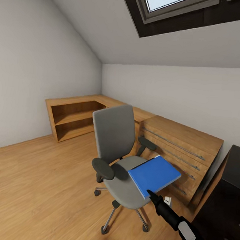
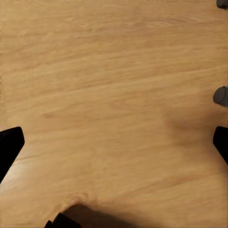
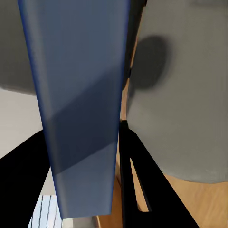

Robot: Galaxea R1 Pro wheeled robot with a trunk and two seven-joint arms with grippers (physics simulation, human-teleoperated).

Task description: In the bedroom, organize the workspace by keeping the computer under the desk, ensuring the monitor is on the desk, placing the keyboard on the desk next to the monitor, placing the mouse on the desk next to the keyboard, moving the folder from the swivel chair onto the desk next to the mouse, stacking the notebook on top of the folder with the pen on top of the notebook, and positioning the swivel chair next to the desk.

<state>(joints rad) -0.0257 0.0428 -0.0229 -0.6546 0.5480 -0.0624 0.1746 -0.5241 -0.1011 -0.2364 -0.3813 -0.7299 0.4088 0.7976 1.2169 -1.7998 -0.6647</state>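
One folder (image 1: 154,175) (blue, unlabelled) clamped in right jaws (image 3: 85,156) above swivel chair (image 1: 119,149); left jaws (image 2: 114,142) apart.

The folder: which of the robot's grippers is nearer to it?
Right. The right gripper is at the folder, its fingers either side of its edge. The left gripper hangs over bare wood floor, away from it.

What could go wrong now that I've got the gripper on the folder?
The right gripper pinches only the near edge of the folder, which juts past the swivel chair seat, so it may sag or slip. Swinging toward the desk, it could hit the wooden drawer unit.
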